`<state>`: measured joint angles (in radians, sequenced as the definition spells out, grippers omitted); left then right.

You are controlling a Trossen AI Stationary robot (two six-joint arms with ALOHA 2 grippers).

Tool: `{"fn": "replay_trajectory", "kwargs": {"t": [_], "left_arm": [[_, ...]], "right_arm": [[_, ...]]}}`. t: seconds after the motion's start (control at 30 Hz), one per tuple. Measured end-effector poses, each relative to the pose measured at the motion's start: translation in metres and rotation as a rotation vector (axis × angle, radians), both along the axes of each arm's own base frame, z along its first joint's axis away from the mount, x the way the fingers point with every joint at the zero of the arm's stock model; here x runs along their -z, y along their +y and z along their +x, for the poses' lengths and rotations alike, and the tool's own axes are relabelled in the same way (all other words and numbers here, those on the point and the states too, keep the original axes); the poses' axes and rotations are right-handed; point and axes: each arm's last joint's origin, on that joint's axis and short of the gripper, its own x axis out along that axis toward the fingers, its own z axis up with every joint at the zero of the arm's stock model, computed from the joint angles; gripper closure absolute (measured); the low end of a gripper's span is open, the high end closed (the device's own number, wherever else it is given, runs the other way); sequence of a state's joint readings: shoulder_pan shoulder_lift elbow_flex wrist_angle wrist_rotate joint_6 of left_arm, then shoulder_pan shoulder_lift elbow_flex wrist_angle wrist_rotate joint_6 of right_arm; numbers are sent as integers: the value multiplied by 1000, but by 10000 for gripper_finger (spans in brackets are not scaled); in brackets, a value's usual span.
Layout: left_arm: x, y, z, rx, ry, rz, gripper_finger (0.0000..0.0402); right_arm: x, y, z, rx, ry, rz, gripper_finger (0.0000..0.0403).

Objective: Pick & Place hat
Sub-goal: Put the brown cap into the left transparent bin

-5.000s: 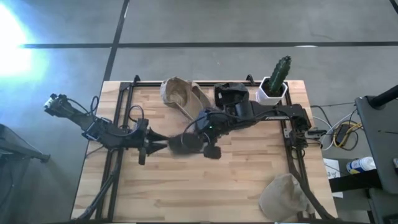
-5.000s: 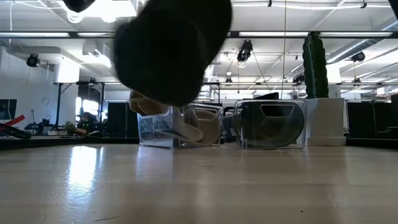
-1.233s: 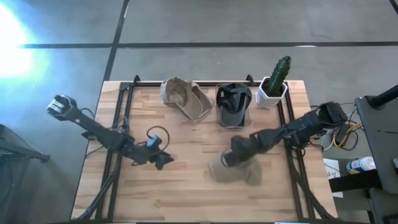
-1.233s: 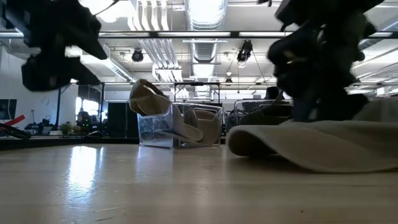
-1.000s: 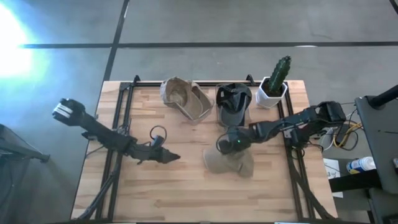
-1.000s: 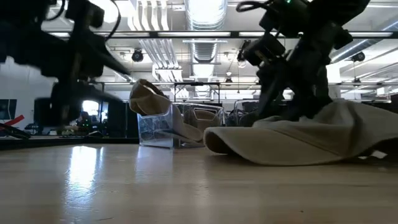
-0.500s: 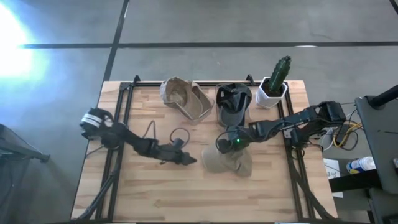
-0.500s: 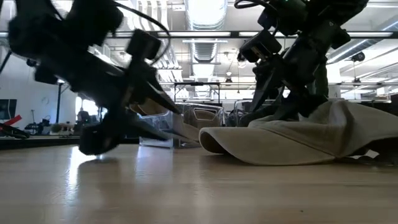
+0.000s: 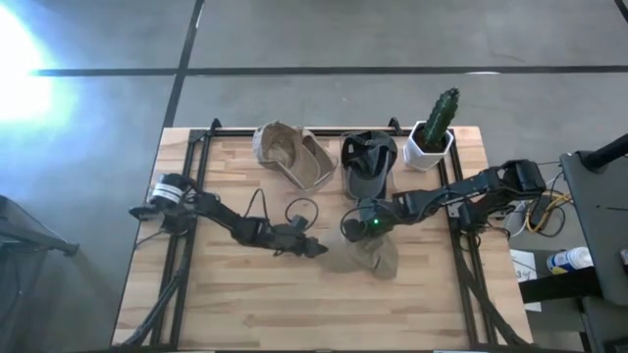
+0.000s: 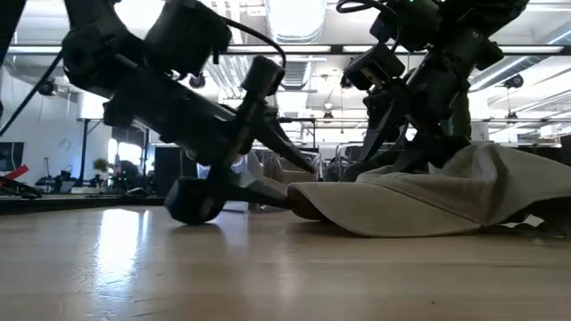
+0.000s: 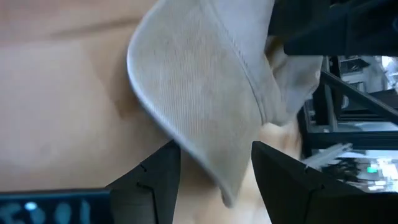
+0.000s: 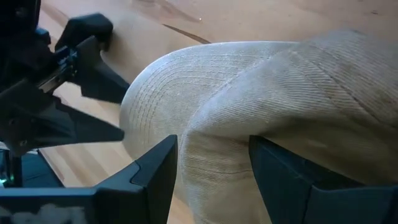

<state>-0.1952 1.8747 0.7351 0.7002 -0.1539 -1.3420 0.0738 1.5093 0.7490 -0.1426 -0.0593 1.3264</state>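
Beige hat (image 9: 361,257) lying on the table (image 9: 294,314), just in front of the black hat (image 9: 367,162) at the back edge. Right gripper (image 9: 367,233) down on the crown, jaws part open around the fabric. Left gripper (image 9: 316,249) at the brim, jaws spread to either side of its edge. Tan hat (image 9: 287,152) and cactus (image 9: 438,123) along the back.

beige corduroy hat (image 9: 365,257), green cactus (image 9: 441,110); white pot (image 9: 429,150)

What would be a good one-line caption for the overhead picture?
Two robot arms meet at a tan hat mid-table: left gripper at its brim, right gripper on its crown.
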Motion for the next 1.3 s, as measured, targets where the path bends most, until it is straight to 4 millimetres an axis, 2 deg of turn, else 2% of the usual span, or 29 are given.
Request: {"fn": "replay_trajectory", "kwargs": {"t": [0.17,0.3,0.5,0.63,0.8,0.93,1.03,1.17,1.3], "left_arm": [[0,6,18,9,-19,80,211],[3,3,32,66,-29,62,211],[-4,2,44,106,-54,124,219],[-14,3,47,146,-103,209,265],[-15,2,47,169,-106,240,375],[-20,2,43,208,-79,275,390],[-33,2,34,243,-29,348,395],[-62,5,14,247,71,525,396],[-97,11,-15,226,174,738,397]], "right_arm": [[0,0,0,-12,-5,-9,209],[0,1,1,-20,-13,-5,209],[0,2,1,-31,-12,-1,209],[0,2,1,-32,-12,-1,209],[-1,2,1,-37,-19,-2,209],[-10,3,1,-92,-53,-2,209],[-25,4,-3,-171,-110,-7,209],[-53,3,-18,-187,-165,-25,209],[-80,-1,-37,-129,-240,-97,209]]}}
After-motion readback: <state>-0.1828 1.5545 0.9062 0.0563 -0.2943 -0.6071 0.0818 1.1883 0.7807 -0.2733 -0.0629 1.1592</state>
